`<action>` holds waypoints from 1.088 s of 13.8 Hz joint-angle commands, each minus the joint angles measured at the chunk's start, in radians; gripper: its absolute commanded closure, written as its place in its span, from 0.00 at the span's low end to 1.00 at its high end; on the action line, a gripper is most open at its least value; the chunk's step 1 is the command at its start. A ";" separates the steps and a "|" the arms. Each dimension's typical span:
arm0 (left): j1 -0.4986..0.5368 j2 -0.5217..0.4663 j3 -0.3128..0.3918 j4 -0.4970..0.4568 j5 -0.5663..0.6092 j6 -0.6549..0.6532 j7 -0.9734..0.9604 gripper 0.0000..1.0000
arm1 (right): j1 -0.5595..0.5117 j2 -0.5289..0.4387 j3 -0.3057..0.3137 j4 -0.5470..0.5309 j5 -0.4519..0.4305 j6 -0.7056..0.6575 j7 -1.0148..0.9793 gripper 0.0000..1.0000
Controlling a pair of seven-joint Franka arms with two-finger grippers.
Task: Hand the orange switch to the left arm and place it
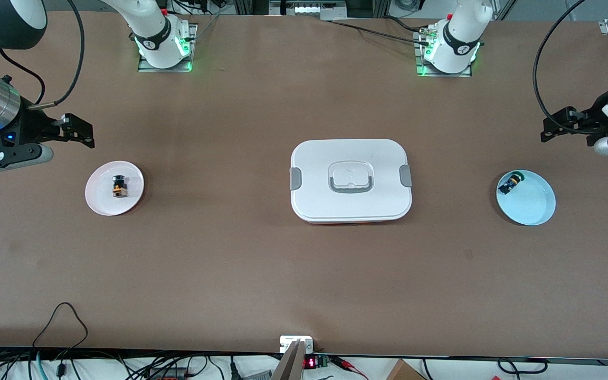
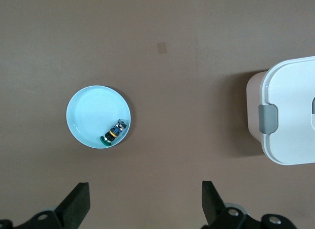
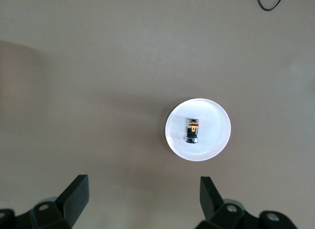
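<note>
Brown tabletop (image 1: 219, 264), matte, cables along the edge nearest the front camera. Orange switch (image 1: 119, 186) lies on its side in the pink plate (image 1: 101, 203), roughly at the plate's middle, toward the right arm's end of the table. Nothing touching it.

Right gripper (image 1: 81, 132) hangs in the air over bare table near the pink plate, fingers spread wide, holding nothing. The right wrist view shows the same switch (image 3: 193, 131) on the plate (image 3: 216, 140), well clear of the fingertips (image 3: 76, 192).

White box (image 1: 351, 180) sits at the table centre, lid on, grey clips on both short sides, handle recessed in the lid. It stands between the two plates.

Light blue plate (image 1: 533, 203) sits toward the left arm's end. Small black part with green tip (image 1: 510, 183) lies at that plate's rim. Left gripper (image 1: 560, 128) hovers over bare table near the blue plate, fingers apart, empty.
</note>
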 commanded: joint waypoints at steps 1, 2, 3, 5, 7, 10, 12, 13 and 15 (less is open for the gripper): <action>-0.006 -0.012 0.001 -0.004 0.019 -0.009 -0.006 0.00 | 0.002 0.006 0.000 0.021 0.014 -0.020 0.014 0.00; -0.006 -0.014 0.001 -0.005 0.019 -0.009 -0.006 0.00 | 0.002 0.006 0.000 0.021 0.014 -0.020 0.014 0.00; -0.006 -0.012 0.001 -0.004 0.019 -0.009 -0.006 0.00 | 0.002 0.006 0.000 0.021 0.014 -0.020 0.014 0.00; -0.006 -0.012 0.001 -0.004 0.021 -0.009 -0.006 0.00 | 0.002 0.006 0.000 0.021 0.014 -0.020 0.014 0.00; -0.006 -0.014 0.001 -0.005 0.019 -0.009 -0.006 0.00 | 0.002 0.006 0.000 0.021 0.014 -0.020 0.016 0.00; -0.006 -0.014 0.001 -0.004 0.021 -0.009 -0.006 0.00 | 0.002 0.006 0.000 0.023 0.012 -0.020 0.020 0.00; -0.006 -0.014 0.001 -0.004 0.021 -0.009 -0.006 0.00 | 0.004 0.005 0.000 0.024 0.007 -0.019 0.022 0.00; -0.006 -0.012 0.001 -0.004 0.019 -0.009 -0.006 0.00 | 0.002 0.006 0.000 0.023 0.009 -0.019 0.022 0.00; -0.006 -0.014 0.001 -0.004 0.019 -0.009 -0.006 0.00 | 0.002 0.006 0.000 0.024 0.012 -0.019 0.025 0.00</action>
